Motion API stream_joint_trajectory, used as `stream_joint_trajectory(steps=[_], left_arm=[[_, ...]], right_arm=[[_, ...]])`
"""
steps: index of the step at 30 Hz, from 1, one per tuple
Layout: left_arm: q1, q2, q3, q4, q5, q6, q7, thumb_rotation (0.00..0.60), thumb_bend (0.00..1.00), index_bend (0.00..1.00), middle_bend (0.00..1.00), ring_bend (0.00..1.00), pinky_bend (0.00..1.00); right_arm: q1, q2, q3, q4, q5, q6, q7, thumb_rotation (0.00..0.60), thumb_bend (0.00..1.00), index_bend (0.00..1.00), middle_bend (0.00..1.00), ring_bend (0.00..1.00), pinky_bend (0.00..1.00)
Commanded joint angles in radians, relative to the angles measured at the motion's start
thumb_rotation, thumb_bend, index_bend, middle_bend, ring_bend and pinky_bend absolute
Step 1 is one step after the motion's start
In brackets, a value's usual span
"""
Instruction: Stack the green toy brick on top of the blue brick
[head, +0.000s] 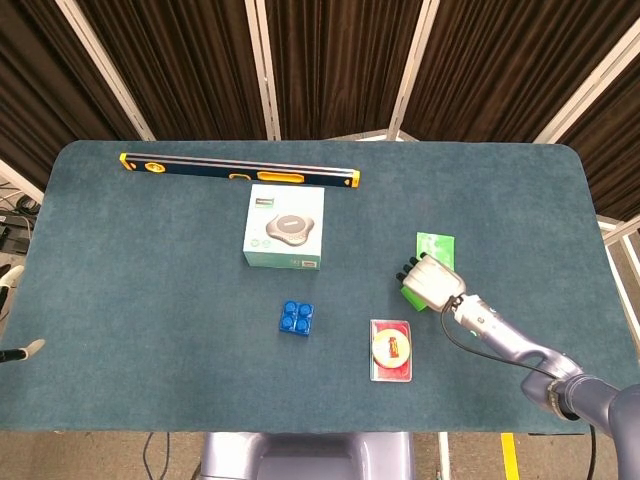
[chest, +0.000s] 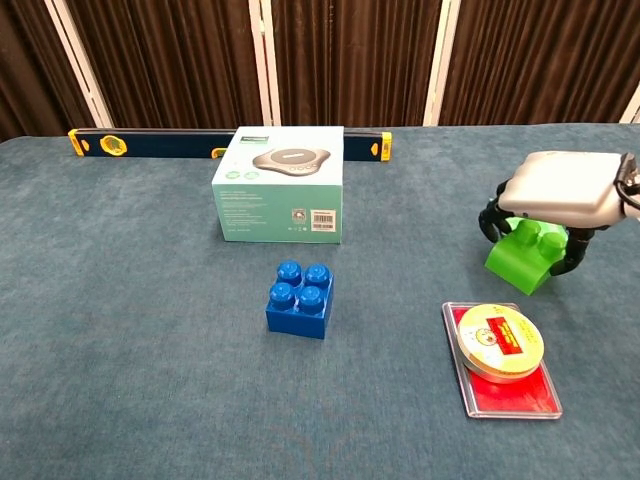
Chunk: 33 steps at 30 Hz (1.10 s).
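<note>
While my right hand (chest: 560, 190) curls its fingers (chest: 490, 218) around the green brick (chest: 522, 262), I should grip evenly. Then lift straight, aligning over the blue brick (chest: 300, 299).

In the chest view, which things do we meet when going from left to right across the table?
Level tool → white box → blue brick → red card with the round tin → green brick, with the right hand over it.
</note>
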Motion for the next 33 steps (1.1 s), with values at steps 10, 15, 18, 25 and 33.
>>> stream_joint_trajectory(steps=[10, 15, 18, 25, 33], left_arm=[[0.004, 0.015, 0.011, -0.016, 0.034, 0.012, -0.018, 0.6, 0.0, 0.0, 0.0, 0.0, 0.0], [0.011, 0.021, 0.011, -0.017, 0.042, 0.027, -0.032, 0.6, 0.0, 0.0, 0.0, 0.0, 0.0], [0.013, 0.024, 0.012, -0.015, 0.046, 0.029, -0.043, 0.6, 0.0, 0.0, 0.0, 0.0, 0.0], [0.018, 0.03, 0.009, -0.002, 0.037, 0.031, -0.071, 0.6, 0.0, 0.0, 0.0, 0.0, 0.0], [0.023, 0.033, 0.003, 0.021, 0.007, 0.017, -0.103, 0.6, 0.0, 0.0, 0.0, 0.0, 0.0]], right_arm=[[0.049, 0.15, -0.032, -0.193, -0.216, 0.266, 0.0, 0.6, 0.15, 0.4, 0.54, 0.41, 0.55], [0.129, 0.169, -0.017, -0.287, -0.293, 0.233, -0.062, 0.6, 0.15, 0.4, 0.54, 0.41, 0.55], [0.182, 0.16, 0.002, -0.339, -0.308, 0.167, -0.1, 0.6, 0.15, 0.4, 0.54, 0.41, 0.55], [0.277, 0.078, 0.028, -0.342, -0.325, 0.056, -0.127, 0.6, 0.21, 0.41, 0.54, 0.41, 0.55], [0.376, 0.017, 0.052, -0.296, -0.339, -0.003, -0.107, 0.6, 0.23, 0.41, 0.54, 0.41, 0.56]])
